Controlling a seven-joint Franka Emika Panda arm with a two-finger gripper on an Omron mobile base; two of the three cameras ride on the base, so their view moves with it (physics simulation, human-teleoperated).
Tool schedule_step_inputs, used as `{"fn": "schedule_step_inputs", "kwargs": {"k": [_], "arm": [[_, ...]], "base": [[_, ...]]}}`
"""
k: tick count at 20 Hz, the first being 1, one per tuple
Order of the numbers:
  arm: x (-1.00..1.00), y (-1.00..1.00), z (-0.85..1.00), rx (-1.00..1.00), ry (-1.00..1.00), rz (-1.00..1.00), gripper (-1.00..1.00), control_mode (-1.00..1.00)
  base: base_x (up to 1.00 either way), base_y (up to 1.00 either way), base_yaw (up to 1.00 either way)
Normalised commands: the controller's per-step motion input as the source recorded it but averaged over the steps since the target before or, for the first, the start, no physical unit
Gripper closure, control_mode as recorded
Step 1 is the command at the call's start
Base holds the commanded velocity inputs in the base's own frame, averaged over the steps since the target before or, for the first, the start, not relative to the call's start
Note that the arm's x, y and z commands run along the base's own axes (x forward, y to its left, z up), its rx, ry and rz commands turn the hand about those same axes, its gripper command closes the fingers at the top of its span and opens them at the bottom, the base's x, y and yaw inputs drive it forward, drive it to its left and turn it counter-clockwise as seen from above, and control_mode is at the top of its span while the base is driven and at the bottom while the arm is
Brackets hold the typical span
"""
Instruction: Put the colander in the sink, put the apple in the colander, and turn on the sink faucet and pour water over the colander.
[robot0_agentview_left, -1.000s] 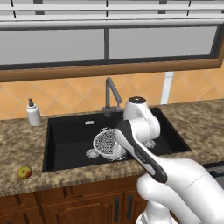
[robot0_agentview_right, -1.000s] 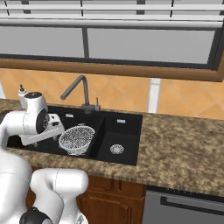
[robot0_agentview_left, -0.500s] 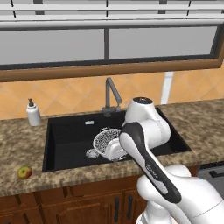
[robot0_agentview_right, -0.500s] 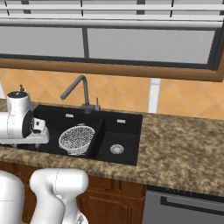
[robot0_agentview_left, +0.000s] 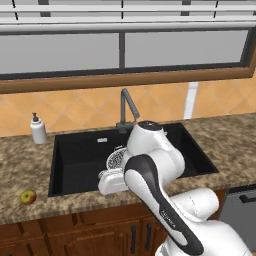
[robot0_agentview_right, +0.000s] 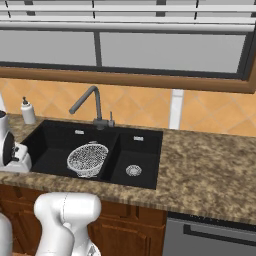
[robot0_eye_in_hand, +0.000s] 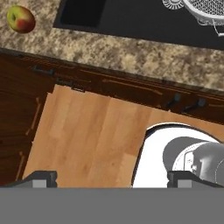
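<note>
A: Left base view? 
B: The round perforated colander (robot0_agentview_left: 116, 158) sits in the black sink (robot0_agentview_left: 75, 157), just behind the gripper (robot0_agentview_left: 111, 182); the apple (robot0_agentview_left: 28, 197) lies on the speckled bench (robot0_agentview_left: 20, 155), well left.

A: Right base view? 
B: The mesh bowl rests in the large basin below the angular grey faucet (robot0_agentview_right: 89, 104).

A: Hand view? 
B: Fingertips (robot0_eye_in_hand: 41, 178) wide apart, holding nothing, above the wooden floor (robot0_eye_in_hand: 87, 135).

The robot arm (robot0_agentview_left: 165, 200) is made of smooth, glossy white rounded shells, with a dark grey band curving along one link and dark joints between segments, and the gripper (robot0_eye_in_hand: 111, 180) has two small dark square finger tips.
</note>
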Motion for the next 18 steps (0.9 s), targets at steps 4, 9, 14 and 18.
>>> {"fn": "schedule_step_inputs", "kwargs": {"k": [4,9,14,18], "arm": [[0.01,0.91,0.06,-0.03,-0.08,-0.02,-1.0,-1.0],[0.08,0.96,0.12,-0.02,-0.01,-0.02,-1.0,-1.0],[0.12,0.89,0.02,-0.04,0.0,-0.03,-1.0,-1.0],[0.18,0.85,0.0,-0.07,-0.01,-0.02,-1.0,-1.0]], "base": [[0.0,0.0,0.0],[0.0,0.0,0.0],[0.0,0.0,0.0],[0.0,0.0,0.0]]}}
